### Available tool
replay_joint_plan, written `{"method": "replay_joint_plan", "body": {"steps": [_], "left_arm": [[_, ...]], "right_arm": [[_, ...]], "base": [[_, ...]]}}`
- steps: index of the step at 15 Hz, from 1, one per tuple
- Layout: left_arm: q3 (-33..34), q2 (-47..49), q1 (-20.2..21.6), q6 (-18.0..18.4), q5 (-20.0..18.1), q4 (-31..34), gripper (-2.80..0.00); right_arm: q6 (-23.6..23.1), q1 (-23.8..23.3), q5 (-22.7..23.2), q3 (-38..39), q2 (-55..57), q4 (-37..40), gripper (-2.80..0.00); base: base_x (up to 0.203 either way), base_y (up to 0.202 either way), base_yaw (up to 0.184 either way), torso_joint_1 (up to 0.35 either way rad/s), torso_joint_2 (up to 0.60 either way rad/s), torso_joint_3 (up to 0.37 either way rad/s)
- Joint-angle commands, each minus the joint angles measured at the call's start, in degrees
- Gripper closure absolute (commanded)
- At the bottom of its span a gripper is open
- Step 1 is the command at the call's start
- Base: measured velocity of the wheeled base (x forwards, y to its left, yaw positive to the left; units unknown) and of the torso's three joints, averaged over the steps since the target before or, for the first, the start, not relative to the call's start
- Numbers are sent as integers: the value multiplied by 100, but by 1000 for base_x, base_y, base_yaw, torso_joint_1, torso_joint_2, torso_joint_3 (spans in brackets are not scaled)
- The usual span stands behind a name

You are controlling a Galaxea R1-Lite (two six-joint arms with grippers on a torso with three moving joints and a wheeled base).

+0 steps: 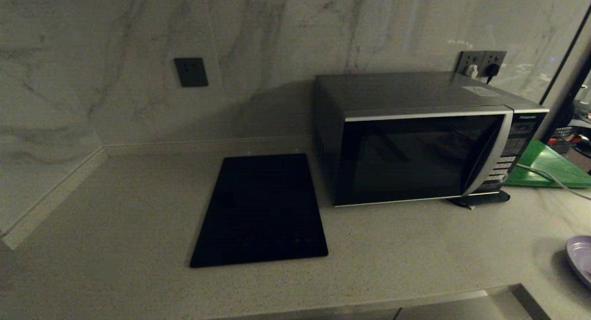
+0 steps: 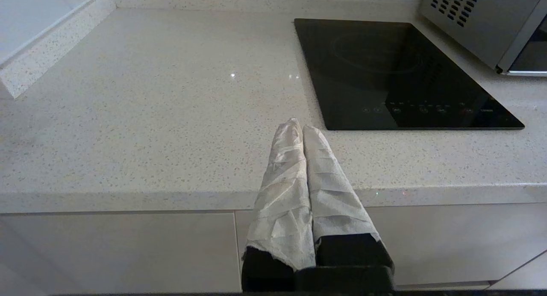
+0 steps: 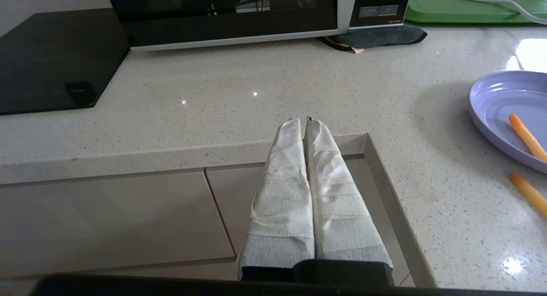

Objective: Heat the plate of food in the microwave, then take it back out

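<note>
A: Head view first. What holds anything?

B: The boxy black-and-silver microwave (image 1: 425, 140) stands at the back of the speckled pale stone counter (image 1: 392, 260), right of centre, its dark glass door closed; I cannot tell what is inside. At the counter's right edge only a sliver of the round pale lavender plate (image 1: 581, 257) shows. One flat black rectangular induction cooktop (image 1: 261, 209) lies just left of the microwave, and one green board (image 1: 547, 165) sits behind its right side. No arm shows here.

A: Left wrist view?

B: The left gripper (image 2: 302, 127) hovers over the counter's front edge, its two white-wrapped fingers (image 2: 284, 176) pressed together on nothing, near the cooktop's front corner.

A: Right wrist view?

B: The right gripper (image 3: 307, 121) hangs over the counter's front edge, at an inner corner of it, fingers (image 3: 286, 189) likewise pressed together and empty. The plate lies on the counter well apart from it, holding one thin orange food stick (image 3: 526, 136); a second orange stick (image 3: 527, 192) lies on the counter just beside the plate's rim. That makes two sticks visible, one plate, one microwave.
</note>
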State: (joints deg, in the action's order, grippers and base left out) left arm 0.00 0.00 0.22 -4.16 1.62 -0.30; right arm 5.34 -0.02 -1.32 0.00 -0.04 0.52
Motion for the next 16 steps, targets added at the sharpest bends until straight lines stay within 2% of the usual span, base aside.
{"method": "replay_joint_plan", "body": {"steps": [1, 16], "left_arm": [[0, 9, 4, -6, 5, -5, 0], [0, 9, 4, -6, 8, -5, 0]], "right_arm": [[2, 2, 0, 9, 4, 0, 0], [2, 2, 0, 9, 4, 0, 0]], "base": [[0, 0, 0, 0, 0, 0], [0, 0, 0, 0, 0, 0]]}}
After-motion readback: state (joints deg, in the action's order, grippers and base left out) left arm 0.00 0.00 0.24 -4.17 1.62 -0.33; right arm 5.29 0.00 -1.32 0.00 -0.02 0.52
